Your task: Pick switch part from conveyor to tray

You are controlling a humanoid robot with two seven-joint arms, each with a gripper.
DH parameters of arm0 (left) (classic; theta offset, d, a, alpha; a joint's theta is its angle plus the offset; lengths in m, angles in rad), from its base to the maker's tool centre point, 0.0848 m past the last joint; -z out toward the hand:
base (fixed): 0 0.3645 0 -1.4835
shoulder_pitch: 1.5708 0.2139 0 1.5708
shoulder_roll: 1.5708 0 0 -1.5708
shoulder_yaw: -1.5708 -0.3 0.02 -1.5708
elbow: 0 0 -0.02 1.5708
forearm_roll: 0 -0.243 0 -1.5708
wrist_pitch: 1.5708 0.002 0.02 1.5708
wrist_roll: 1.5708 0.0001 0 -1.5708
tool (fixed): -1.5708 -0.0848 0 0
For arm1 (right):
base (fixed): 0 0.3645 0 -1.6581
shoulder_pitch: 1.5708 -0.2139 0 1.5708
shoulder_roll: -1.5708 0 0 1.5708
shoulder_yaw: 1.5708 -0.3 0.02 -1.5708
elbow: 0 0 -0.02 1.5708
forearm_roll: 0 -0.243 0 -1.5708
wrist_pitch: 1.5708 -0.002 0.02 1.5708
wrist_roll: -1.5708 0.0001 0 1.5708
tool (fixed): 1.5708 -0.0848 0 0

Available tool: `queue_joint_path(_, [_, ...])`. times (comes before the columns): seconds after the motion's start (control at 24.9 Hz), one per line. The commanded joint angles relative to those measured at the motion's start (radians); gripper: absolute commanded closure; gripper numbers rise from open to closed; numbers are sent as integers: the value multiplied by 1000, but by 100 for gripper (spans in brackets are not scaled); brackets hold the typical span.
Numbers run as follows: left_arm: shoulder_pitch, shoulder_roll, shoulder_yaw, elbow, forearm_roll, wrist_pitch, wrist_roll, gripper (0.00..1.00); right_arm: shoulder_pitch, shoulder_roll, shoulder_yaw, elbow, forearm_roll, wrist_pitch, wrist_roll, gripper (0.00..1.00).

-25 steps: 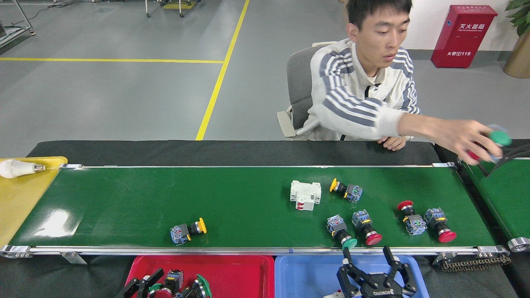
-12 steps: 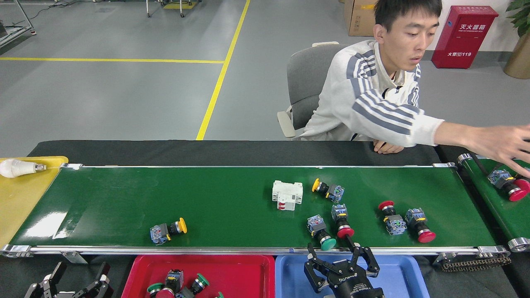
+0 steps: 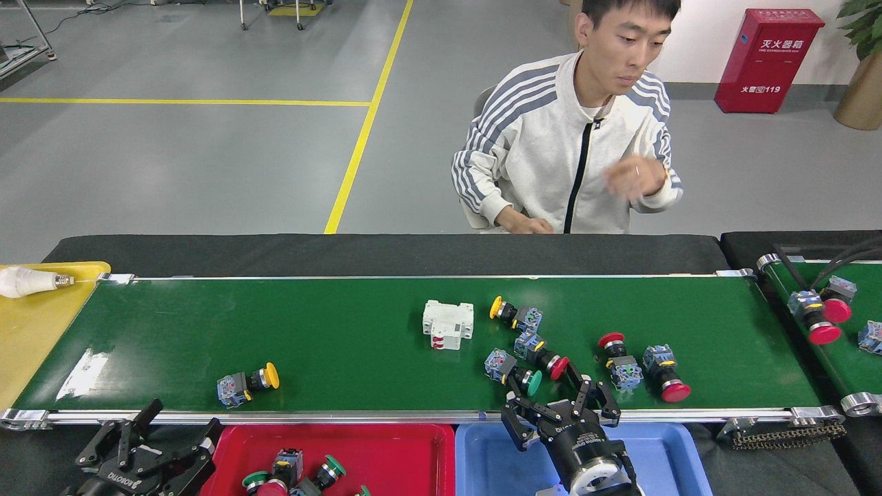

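Right tool [image 3: 559, 408] spread, empty, low over glossy dark-green conveyor [image 3: 344, 344]; green-capped switch part [image 3: 513, 370] at eleven o'clock. Best straddling its barrel before closing, allowing for belt drift.

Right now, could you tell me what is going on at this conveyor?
The robot is sorting switch parts off the green conveyor into trays. Its right gripper, open and empty, reaches over the near rail toward a green-capped switch and a red-capped switch. The left gripper hovers open beside the red tray, which holds some switches. A seated person watches from across the belt.
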Motion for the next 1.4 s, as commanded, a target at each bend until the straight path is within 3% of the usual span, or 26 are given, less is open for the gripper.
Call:
queue_joint_path(0.0, [-35, 20, -2, 31, -3, 0, -3, 0, -24, 3, 16, 5, 3, -5, 21, 58])
queue_joint_path(0.08, [-64, 26, -3, 77, -11, 18, -5, 0, -27, 4, 23, 5, 6, -6, 21, 67])
queue_joint_path(0.16, [-107, 26, -12, 115, -46, 66, -3, 0, -29, 8, 30, 5, 6, -11, 22, 83])
queue_joint_path(0.4, [-173, 27, -29, 186, -58, 104, -2, 1, -29, 15, 48, 0, 2, -17, 18, 94])
queue_joint_path(0.44, [-173, 26, -29, 190, -58, 104, -2, 7, -29, 17, 51, -5, 2, -19, 16, 94])
queue_joint_path(0.56, [-167, 24, -31, 200, -49, 92, 0, 68, -29, 20, 66, -20, 2, -29, 13, 94])
queue_joint_path(0.68, [-148, 17, -31, 197, -24, 58, 3, 88, -10, 18, 131, -84, 2, -59, 13, 94])
queue_joint_path(0.8, [-122, 12, -31, 166, 17, 18, 5, 95, 33, 17, 250, -161, 2, -108, 13, 94])
queue_joint_path(0.84, [-106, 10, -32, 144, 32, -7, 5, 96, 46, 15, 296, -176, 2, -126, 13, 92])
queue_joint_path(0.88, [-84, 9, -31, 117, 46, -13, 5, 97, 59, 14, 338, -184, 3, -141, 13, 80])
queue_joint_path(0.92, [-53, 6, -31, 75, 62, -13, 5, 97, 68, 12, 382, -189, 5, -152, 13, 48])
queue_joint_path(0.96, [-15, -3, -32, 20, 74, -13, 3, 95, 74, 12, 425, -187, 5, -154, 13, 8])
queue_joint_path(1.0, [28, -13, -35, -30, 78, -13, 1, 94, 80, 9, 450, -184, 5, -158, 13, 1])
queue_joint_path(1.04, [72, -22, -45, -81, 80, -13, 0, 91, 86, 6, 462, -182, 5, -163, 13, 0])
queue_joint_path(1.12, [155, -46, -51, -166, 80, -13, 0, 71, 92, 6, 462, -182, 5, -178, 13, 0])
queue_joint_path(1.16, [195, -66, -52, -204, 78, -13, -2, 55, 94, 4, 459, -182, 5, -180, 13, 0])
queue_joint_path(1.2, [227, -85, -52, -234, 75, -13, -2, 27, 95, 4, 457, -186, 3, -180, 13, 0])
queue_joint_path(1.24, [246, -98, -52, -251, 75, -13, -2, 6, 95, 3, 456, -189, 3, -180, 13, 0])
queue_joint_path(1.28, [267, -117, -51, -270, 75, -13, -2, 0, 97, -2, 450, -199, 0, -180, 13, 0])
queue_joint_path(1.36, [296, -131, -49, -281, 75, -13, 0, 0, 115, -38, 385, -250, -4, -177, 6, 0])
